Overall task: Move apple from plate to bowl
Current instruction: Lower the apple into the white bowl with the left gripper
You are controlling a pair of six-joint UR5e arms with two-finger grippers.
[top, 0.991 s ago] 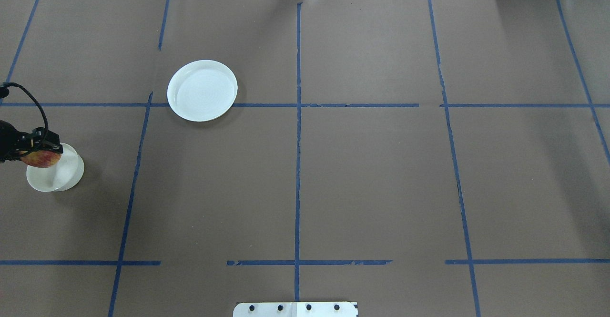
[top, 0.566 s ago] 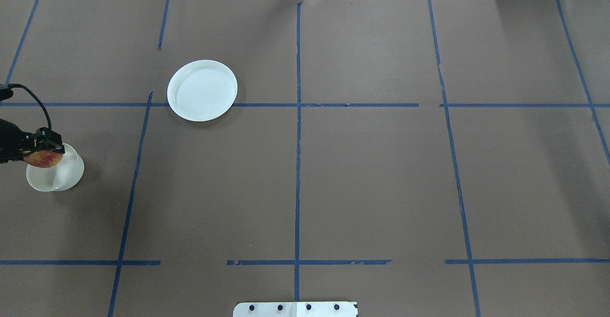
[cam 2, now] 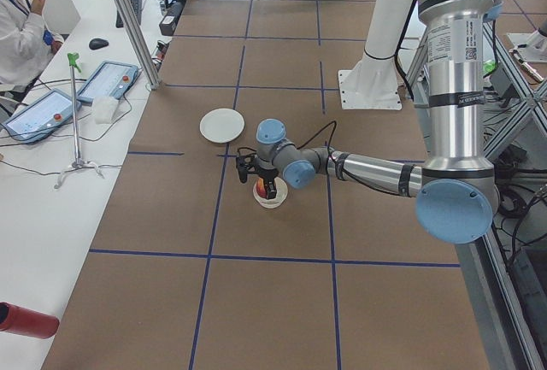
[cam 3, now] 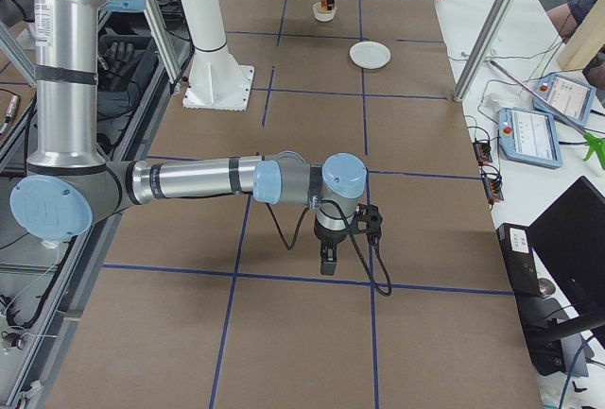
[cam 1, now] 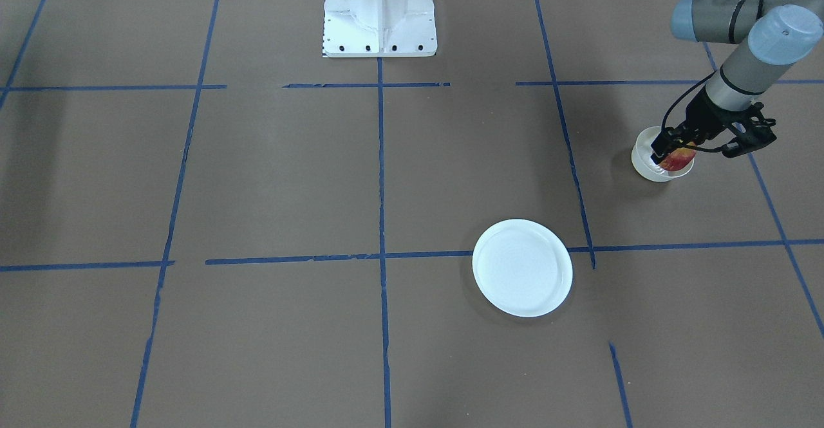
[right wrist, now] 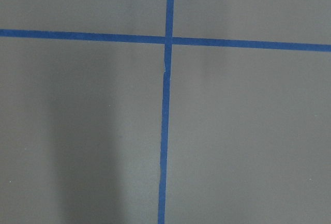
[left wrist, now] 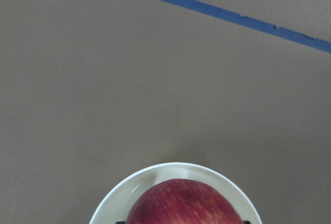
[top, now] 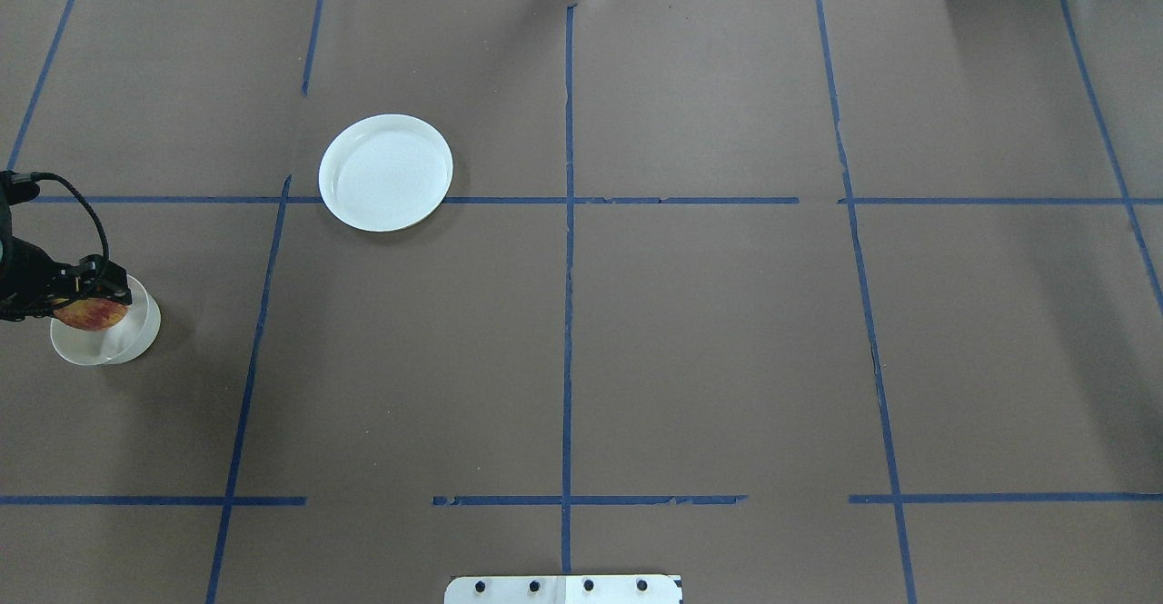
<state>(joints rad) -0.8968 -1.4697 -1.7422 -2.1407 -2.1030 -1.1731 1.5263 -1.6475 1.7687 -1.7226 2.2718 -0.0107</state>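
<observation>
Small round red-yellow apple (top: 89,315) hangs gripped in the left gripper's (top: 91,301) jaws at the mouth of the small deep cream bowl (top: 136,339), at the left edge of the brown paper-covered table (top: 709,341) gridded with blue tape (top: 567,313); whether the right gripper's (cam 3: 328,264) jaws are parted or closed cannot be told.

The overhead camera looked forward and down from behind the robot, the front-facing one steeply down from across the table (cam 1: 257,177); both took in the plate (top: 385,173) and the bowl (top: 109,347). Side cameras at either table end looked along it. The left wrist camera sat close above the bowl's rim; the right wrist camera looked straight down at crossed blue tape (right wrist: 168,40).
</observation>
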